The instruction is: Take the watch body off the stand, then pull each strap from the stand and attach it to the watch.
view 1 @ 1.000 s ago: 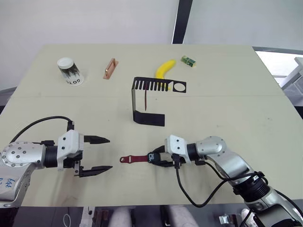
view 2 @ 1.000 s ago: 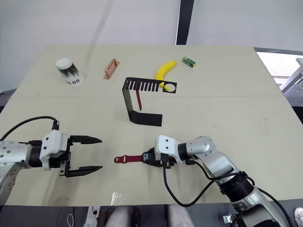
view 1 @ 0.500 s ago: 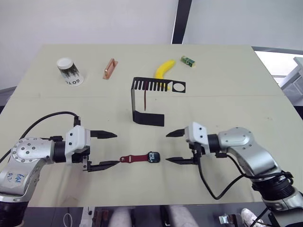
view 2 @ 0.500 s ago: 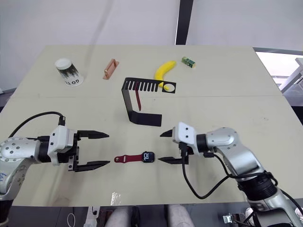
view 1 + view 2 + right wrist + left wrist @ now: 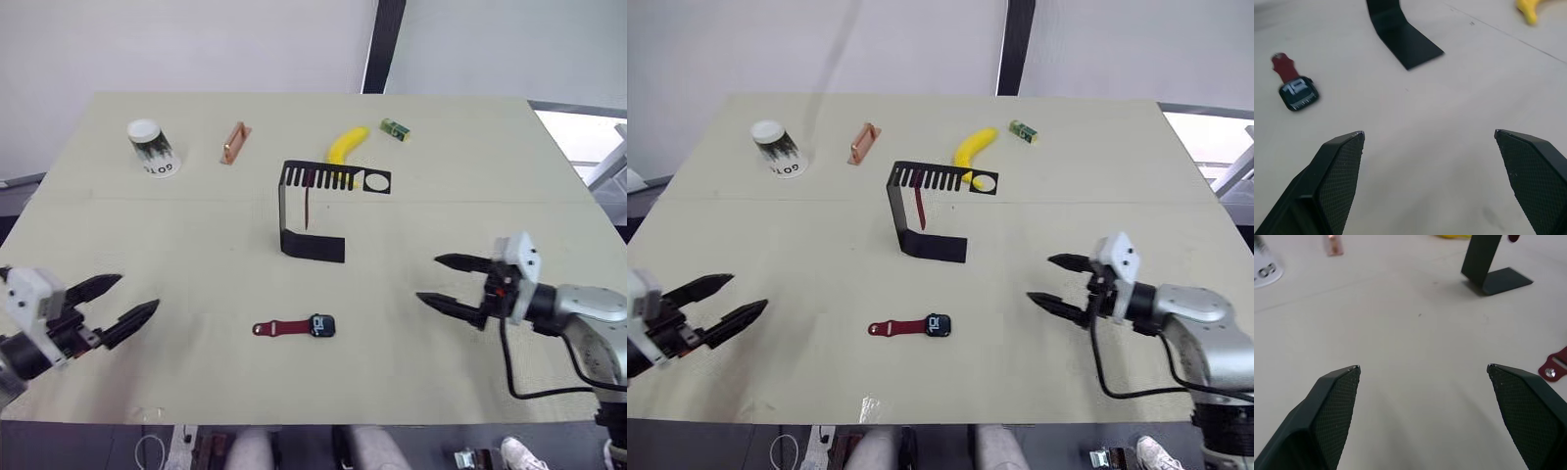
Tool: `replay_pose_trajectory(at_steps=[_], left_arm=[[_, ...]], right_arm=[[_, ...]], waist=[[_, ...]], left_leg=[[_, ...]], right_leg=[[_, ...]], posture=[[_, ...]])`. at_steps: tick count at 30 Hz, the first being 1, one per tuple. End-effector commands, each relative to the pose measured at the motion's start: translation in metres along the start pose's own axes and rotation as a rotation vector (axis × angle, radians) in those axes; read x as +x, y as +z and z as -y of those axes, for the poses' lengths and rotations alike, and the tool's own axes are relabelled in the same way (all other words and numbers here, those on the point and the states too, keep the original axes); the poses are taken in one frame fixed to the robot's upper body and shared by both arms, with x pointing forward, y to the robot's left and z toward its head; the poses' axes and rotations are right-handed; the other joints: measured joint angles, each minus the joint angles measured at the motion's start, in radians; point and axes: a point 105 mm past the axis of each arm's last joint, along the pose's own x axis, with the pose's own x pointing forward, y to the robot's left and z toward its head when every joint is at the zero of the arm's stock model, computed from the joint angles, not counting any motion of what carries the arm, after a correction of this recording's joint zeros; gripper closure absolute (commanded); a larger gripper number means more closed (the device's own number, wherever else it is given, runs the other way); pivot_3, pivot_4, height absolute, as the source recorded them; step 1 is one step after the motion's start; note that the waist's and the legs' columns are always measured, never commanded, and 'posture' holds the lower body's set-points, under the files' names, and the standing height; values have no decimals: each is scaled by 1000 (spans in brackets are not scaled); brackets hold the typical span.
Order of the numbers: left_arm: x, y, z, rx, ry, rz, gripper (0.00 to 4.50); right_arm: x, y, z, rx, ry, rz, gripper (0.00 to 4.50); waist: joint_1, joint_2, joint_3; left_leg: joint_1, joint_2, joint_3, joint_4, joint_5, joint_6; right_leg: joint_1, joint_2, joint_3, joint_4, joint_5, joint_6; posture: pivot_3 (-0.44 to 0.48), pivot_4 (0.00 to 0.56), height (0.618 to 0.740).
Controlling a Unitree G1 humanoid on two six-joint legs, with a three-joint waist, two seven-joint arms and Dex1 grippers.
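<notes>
Dark red strap (image 5: 277,328) joined to the watch body (image 5: 322,326) lies on the desk (image 5: 196,245) before the stand (image 5: 318,211); both pincers have withdrawn, so the second strap (image 5: 307,204) remains hanging.

Left wrist view: left pincer (image 5: 1422,368) wide open, empty.

Right wrist view: right pincer (image 5: 1429,132) likewise.

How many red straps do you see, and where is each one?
2. One strap lies on the table, joined to the watch body; the other hangs from the stand.
</notes>
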Motion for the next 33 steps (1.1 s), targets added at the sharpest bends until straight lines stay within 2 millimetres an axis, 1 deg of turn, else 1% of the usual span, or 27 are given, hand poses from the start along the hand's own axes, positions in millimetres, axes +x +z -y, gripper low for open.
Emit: replay_pose_trajectory(at_steps=[1,4,6,8,10,12,14,15,18,20,21,23,24,26,30,33], left_arm=[[-2,1,-3,14,9,11,0],[11,10,3,38,-55,37,0],[23,21,13,65,-111,74,0],[39,33,27,72,-169,129,0],[53,42,43,25,-196,204,0],[66,45,63,4,-233,231,0],[74,48,79,16,-248,243,0],[78,51,85,8,-242,260,0],[88,61,102,-6,-245,304,0],[91,64,112,-5,-261,315,0],[95,65,117,-16,-246,328,0],[102,65,125,-38,-222,341,0],[105,64,133,-17,-234,342,0],[107,62,143,15,-254,338,0],[111,65,150,20,-260,343,0],[113,68,147,26,-251,354,0]], right_arm=[[-18,11,-4,20,1,56,13],[-8,18,-1,17,-22,93,13],[5,28,-4,5,7,132,13],[16,35,-10,-10,51,153,13],[26,37,-16,-4,77,165,13],[38,41,-23,10,105,190,499],[51,46,-33,0,135,205,1206],[57,49,-37,-1,146,217,1653],[77,54,-46,-17,152,220,3187],[88,53,-50,-43,147,206,4107],[97,53,-50,-51,127,206,4439],[111,53,-46,-44,85,212,4439],[120,53,-42,-32,53,218,4439],[130,54,-40,-18,23,222,4439],[152,51,-41,-18,-1,200,4439],[169,47,-38,-15,-29,171,4439]], waist=[[3,0,0],[7,0,0],[8,0,0],[6,0,0],[5,0,0],[5,0,0],[4,0,0],[4,0,0],[5,0,0],[5,0,-1],[5,0,-1],[6,0,-1],[5,0,-1],[4,0,-1],[3,0,-1],[2,0,-1]], left_leg=[[1,0,0,0,0,0],[2,0,-1,0,0,0],[3,0,-1,0,0,0],[4,0,0,0,-1,0],[4,0,0,0,-1,-1],[3,0,0,0,1,-4],[2,0,0,0,1,-5],[2,1,0,0,1,-5],[2,0,0,2,1,-5],[2,0,0,3,1,-5],[2,0,0,3,1,-5],[2,0,0,2,1,-6],[2,0,0,3,1,-6],[2,0,0,3,2,-6],[2,0,0,3,2,-6],[2,0,0,3,2,-7]], right_leg=[[2,0,0,-2,0,0],[4,0,0,-2,0,0],[5,0,0,-3,0,0],[5,0,0,-3,0,0],[4,1,0,-1,0,0],[4,1,0,-1,0,0],[4,1,0,1,0,0],[3,1,0,1,0,0],[3,1,0,0,0,0],[3,1,0,0,0,0],[3,1,0,0,0,0],[3,1,0,0,0,0],[3,1,0,0,0,0],[3,1,0,0,0,0],[2,1,0,1,0,0],[2,1,0,1,0,0]], posture=[[0,150,740],[0,150,740],[0,150,740],[0,150,740],[0,150,740],[0,150,740],[0,150,740],[0,150,740],[0,150,740],[0,150,740],[0,150,740],[0,150,740],[0,150,740],[0,150,740],[0,150,740],[0,150,740]])
